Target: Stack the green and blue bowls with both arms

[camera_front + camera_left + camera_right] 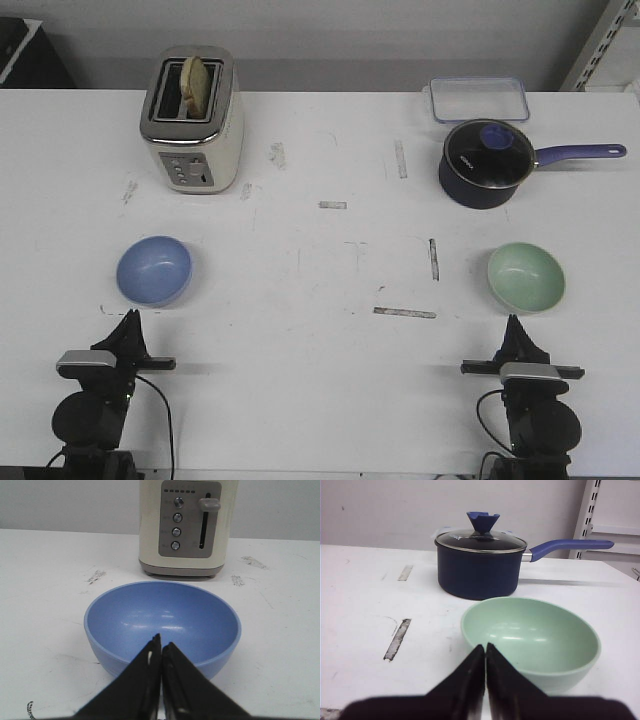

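The blue bowl (154,270) stands upright and empty on the left of the white table; it also shows in the left wrist view (162,622). The green bowl (526,276) stands upright and empty on the right, and shows in the right wrist view (532,640). My left gripper (129,318) is shut and empty, just in front of the blue bowl, as the left wrist view (161,642) shows. My right gripper (513,323) is shut and empty, just in front of the green bowl, as in the right wrist view (485,649).
A cream toaster (192,118) with bread stands at the back left. A navy lidded saucepan (487,162) with a long handle stands at the back right, a clear lidded box (479,99) behind it. Grey tape marks (404,313) lie mid-table.
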